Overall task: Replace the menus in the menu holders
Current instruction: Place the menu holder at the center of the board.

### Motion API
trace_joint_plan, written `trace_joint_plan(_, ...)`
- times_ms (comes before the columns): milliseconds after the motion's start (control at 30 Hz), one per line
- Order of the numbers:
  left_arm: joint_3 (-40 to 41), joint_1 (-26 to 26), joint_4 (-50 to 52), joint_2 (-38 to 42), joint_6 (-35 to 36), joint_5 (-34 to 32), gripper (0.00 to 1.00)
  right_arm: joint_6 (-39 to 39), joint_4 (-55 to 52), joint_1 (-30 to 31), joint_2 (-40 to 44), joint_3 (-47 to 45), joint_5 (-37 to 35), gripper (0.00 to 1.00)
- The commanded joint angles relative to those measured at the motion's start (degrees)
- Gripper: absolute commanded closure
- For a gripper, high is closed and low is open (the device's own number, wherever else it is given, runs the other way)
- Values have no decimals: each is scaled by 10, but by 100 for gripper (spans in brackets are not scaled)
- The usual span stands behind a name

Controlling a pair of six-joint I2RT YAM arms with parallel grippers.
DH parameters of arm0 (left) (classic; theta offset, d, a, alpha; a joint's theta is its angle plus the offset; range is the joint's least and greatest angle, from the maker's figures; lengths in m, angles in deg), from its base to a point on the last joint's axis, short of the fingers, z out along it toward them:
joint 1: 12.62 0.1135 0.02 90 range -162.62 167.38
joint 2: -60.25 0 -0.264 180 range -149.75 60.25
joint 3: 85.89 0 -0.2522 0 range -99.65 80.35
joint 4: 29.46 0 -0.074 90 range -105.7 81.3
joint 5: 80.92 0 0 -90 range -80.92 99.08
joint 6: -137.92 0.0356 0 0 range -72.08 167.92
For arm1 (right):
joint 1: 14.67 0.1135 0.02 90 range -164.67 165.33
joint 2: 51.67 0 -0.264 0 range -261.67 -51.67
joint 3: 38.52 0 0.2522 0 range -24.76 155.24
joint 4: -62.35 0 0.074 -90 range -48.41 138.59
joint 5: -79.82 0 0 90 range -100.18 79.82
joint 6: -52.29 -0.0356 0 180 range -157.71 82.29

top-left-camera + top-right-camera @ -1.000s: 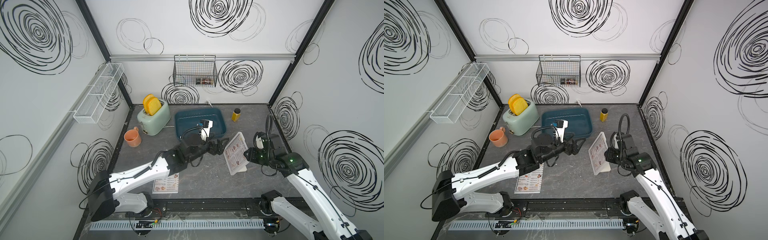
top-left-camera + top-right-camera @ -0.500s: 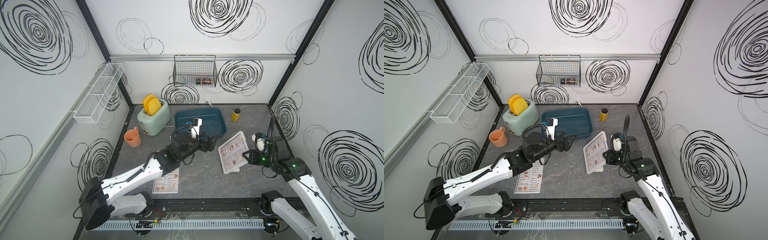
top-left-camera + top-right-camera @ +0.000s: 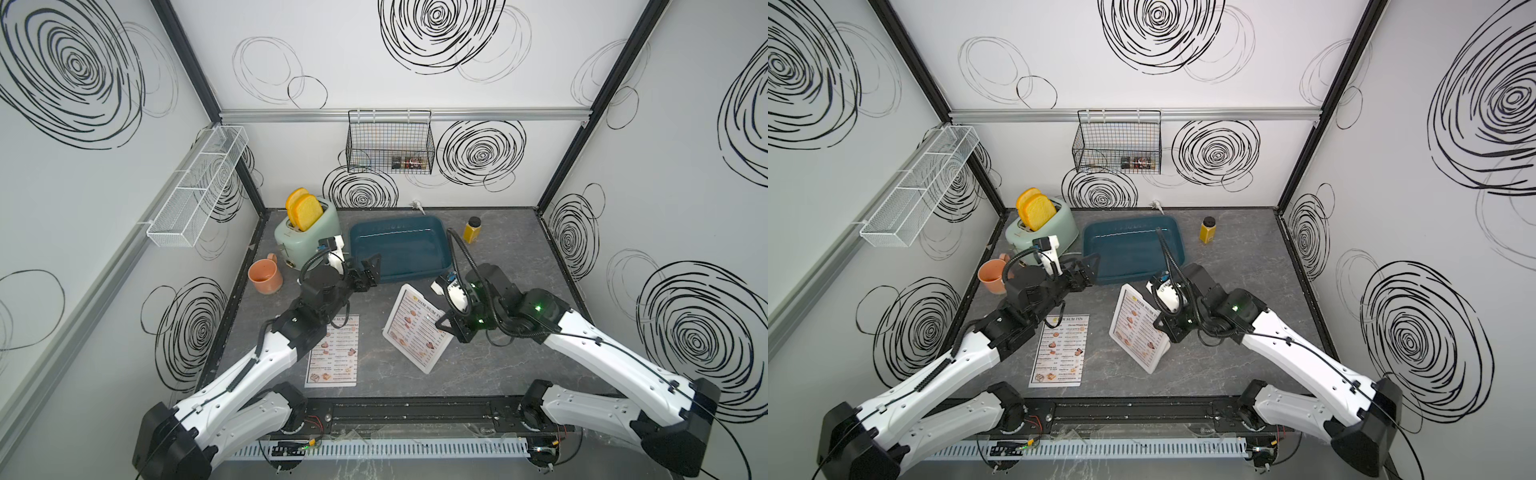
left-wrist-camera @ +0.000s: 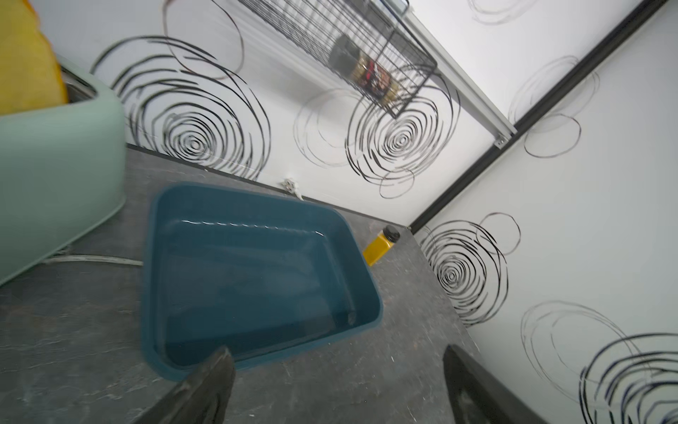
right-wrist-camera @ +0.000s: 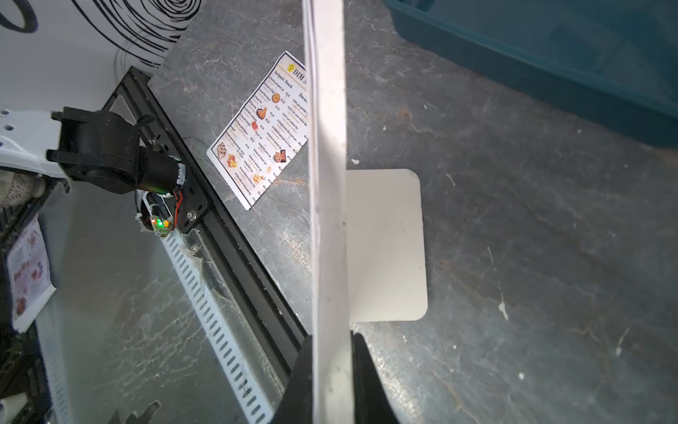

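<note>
**Near edge, lower centre-left in both top views:** loose menu (image 3: 332,353) lies flat on the table (image 3: 498,374), its far corner hidden by the left arm.

**Centre:** holder (image 3: 426,365) stands tilted, displaying a second menu (image 3: 411,328). Right gripper (image 5: 332,352) is clamped on the holder's edge, one jaw on either side.

**Above centre:** left gripper (image 4: 335,367) is spread wide and empty, hovering at the near rim of the tray (image 3: 399,249).

**Far edge:** toaster (image 3: 307,232) upper left, bottle (image 3: 473,229) right of the tray.
</note>
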Motion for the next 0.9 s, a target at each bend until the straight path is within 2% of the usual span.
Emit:
trace_joint_plan(0,26,16,43,46,-27,-56,7,178,9,-8,-28,47,50,100)
trace_joint_plan(133,59,20,75,98,-42,-82,7,291,-22,-54,-91,79,124,100)
trace_joint_plan(200,72,21,87,119,-48,-91,7,331,-38,-73,-120,98,139,100)
trace_joint_plan(433,86,23,121,155,-44,-116,7,389,-121,-86,-216,169,117,98)
trace_joint_plan(467,88,23,123,156,-43,-117,7,393,-130,-86,-227,175,113,93)
trace_joint_plan(500,91,24,124,158,-42,-119,6,397,-137,-87,-236,180,107,84)
trace_joint_plan(567,97,26,125,158,-33,-121,6,391,-125,-88,-238,182,79,60)
trace_joint_plan(633,103,33,125,157,-13,-127,4,379,-118,-96,-225,197,71,41)
trace_joint_plan(667,104,38,125,155,-4,-132,3,370,-114,-101,-216,206,70,24)
trace_joint_plan(700,105,46,122,154,12,-133,1,361,-115,-108,-201,216,76,15)
trace_joint_plan(800,113,81,100,145,67,-132,4,320,-86,-139,-137,214,88,4)
trace_joint_plan(867,125,112,73,136,109,-125,4,263,-15,-181,-73,162,56,0)
